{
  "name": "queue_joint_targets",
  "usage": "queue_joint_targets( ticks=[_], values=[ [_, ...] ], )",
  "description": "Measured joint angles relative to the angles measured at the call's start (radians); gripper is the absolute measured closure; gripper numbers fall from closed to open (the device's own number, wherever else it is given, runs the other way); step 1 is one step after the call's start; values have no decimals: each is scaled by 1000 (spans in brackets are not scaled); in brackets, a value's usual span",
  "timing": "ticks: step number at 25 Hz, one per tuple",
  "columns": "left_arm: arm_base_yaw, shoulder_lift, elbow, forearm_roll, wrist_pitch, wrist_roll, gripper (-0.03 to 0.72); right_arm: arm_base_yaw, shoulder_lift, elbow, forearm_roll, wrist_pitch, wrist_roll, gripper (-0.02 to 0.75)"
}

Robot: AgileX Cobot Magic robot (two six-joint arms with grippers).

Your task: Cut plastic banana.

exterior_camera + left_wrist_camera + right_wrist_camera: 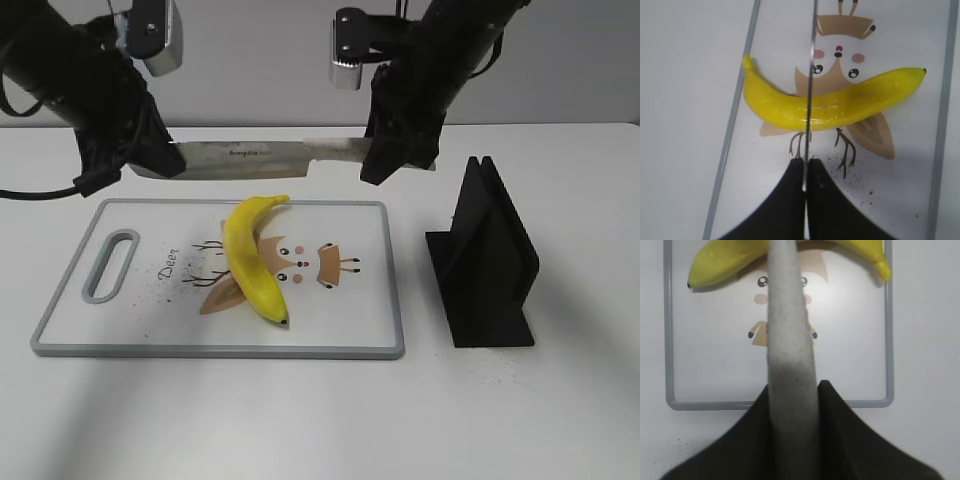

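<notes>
The yellow plastic banana (252, 262) lies whole on the white cutting board (130, 330), stem at the far edge, dark tip toward the front. A knife (255, 153) hangs level in the air above the board's far edge. My left gripper (160, 158) is shut on the blade's tip end (810, 90). My right gripper (385, 155) is shut on the grey handle (790, 355). In the left wrist view the thin blade edge runs across the middle of the banana (840, 102). The banana's ends show in the right wrist view (720, 262).
The board (670, 340) has a grey rim, a handle slot (108, 262) at its left and a deer drawing. A black knife stand (485, 255) is on the table right of the board. White table all around.
</notes>
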Motion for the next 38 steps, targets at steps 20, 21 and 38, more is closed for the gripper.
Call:
queue_joint_targets(
  ticks=[20,21,38],
  values=[
    [-14,179,83,-8,-124,1,706,42,183,-1,-108,-41,73,536],
    [-15,189,82,-11,-123,2,706,42,194,-2,-108,-41,73,536],
    [-20,244,72,-43,-134,2,706,42,235,-12,-120,-48,72,531]
  ],
)
